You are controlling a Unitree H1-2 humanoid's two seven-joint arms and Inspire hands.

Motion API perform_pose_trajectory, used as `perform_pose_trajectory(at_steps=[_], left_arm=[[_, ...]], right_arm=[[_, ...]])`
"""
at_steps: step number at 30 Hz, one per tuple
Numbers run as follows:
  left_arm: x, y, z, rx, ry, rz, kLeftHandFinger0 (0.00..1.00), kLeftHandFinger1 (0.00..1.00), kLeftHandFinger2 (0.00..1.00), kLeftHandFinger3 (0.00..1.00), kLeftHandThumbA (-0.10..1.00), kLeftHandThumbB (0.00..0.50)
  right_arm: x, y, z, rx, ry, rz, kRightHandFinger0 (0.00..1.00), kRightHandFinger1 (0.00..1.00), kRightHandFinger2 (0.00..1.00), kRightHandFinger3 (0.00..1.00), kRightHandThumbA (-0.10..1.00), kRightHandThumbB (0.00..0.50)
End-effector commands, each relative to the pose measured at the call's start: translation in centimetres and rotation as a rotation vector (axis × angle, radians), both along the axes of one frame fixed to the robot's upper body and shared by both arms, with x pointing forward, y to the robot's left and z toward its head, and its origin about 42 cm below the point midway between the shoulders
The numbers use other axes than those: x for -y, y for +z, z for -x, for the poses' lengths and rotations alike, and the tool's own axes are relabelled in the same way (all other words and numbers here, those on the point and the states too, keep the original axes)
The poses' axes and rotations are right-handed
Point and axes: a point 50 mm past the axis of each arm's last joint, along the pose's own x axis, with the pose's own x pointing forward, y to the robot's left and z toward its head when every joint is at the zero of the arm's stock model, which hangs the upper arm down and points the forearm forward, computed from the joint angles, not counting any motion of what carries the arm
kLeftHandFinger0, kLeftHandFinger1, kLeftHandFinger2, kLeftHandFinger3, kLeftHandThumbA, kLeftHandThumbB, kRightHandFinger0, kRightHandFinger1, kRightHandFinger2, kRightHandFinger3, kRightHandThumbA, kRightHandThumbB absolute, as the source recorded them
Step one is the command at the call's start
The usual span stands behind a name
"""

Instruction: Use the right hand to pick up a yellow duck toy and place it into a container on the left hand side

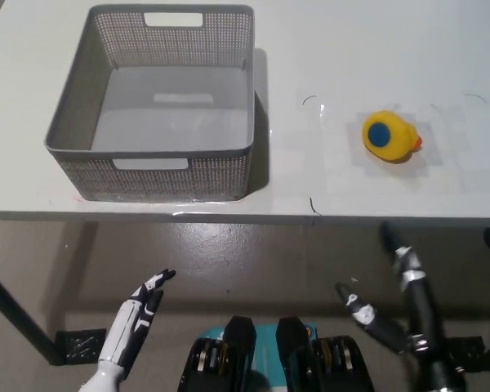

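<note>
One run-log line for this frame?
phase: pre-reach | yellow duck: on table, right | gray basket: left | right hand: open, below edge | left hand: open, resting low

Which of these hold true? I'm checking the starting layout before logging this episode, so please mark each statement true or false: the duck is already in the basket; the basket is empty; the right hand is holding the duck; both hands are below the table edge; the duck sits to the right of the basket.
1. The yellow duck is already in the grey basket. False: it lies on the white table, outside the basket.
2. The basket is empty. True.
3. The right hand is holding the duck. False: it holds nothing, fingers apart, well short of the duck.
4. Both hands are below the table's near edge in the picture. True: the left hand rests at lower left.
5. The duck sits to the right of the basket. True.
</note>
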Motion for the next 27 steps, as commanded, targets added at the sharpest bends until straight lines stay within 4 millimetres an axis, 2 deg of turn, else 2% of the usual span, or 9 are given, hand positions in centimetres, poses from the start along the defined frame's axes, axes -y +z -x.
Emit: perform_pose_trajectory(at_steps=[1,8,12,15,16,20,21,24,27], left_arm=[[-0.4,1.1,-0.7,0.089,-0.017,-0.023,1.00,1.00,1.00,1.00,1.00,0.500],[-0.4,1.1,-0.7,0.086,-0.040,-0.030,1.00,1.00,1.00,1.00,1.00,0.500],[-0.4,1.0,-0.6,0.085,-0.040,-0.034,1.00,1.00,1.00,1.00,1.00,0.500],[-0.3,0.8,-0.4,0.079,-0.043,-0.036,1.00,1.00,1.00,1.00,1.00,0.500],[-0.3,0.8,-0.3,0.077,-0.045,-0.034,1.00,1.00,1.00,1.00,1.00,0.500],[-0.2,0.6,0.0,0.070,-0.046,-0.030,1.00,1.00,1.00,1.00,1.00,0.500],[-0.2,0.4,0.1,0.066,-0.041,-0.028,1.00,1.00,1.00,1.00,1.00,0.500],[-0.1,0.1,0.5,0.056,-0.034,-0.020,1.00,1.00,1.00,1.00,1.00,0.500],[-0.1,0.1,0.7,0.055,-0.033,-0.020,1.00,1.00,1.00,1.00,1.00,0.500]], right_arm=[[1.5,4.9,0.0,0.237,-0.085,-0.011,1.00,1.00,1.00,1.00,0.79,0.292],[3.2,8.6,-3.3,0.354,-0.161,0.022,1.00,1.00,1.00,1.00,0.73,0.321],[4.2,10.6,-6.1,0.366,-0.156,0.110,1.00,1.00,1.00,1.00,0.87,0.294],[4.9,12.1,-8.2,0.333,-0.162,0.177,1.00,1.00,1.00,1.00,0.94,0.348],[5.4,13.2,-9.5,0.294,-0.153,0.250,1.00,1.00,1.00,1.00,1.00,0.384],[6.7,16.9,-13.4,0.238,-0.117,0.413,1.00,1.00,1.00,1.00,0.95,0.334],[6.9,17.9,-14.5,0.213,-0.117,0.462,1.00,1.00,1.00,1.00,0.97,0.394],[7.3,21.1,-18.7,0.123,-0.133,0.628,1.00,1.00,1.00,1.00,1.00,0.460],[7.4,22.6,-21.8,0.050,-0.127,0.735,1.00,1.00,1.00,1.00,1.00,0.462]])
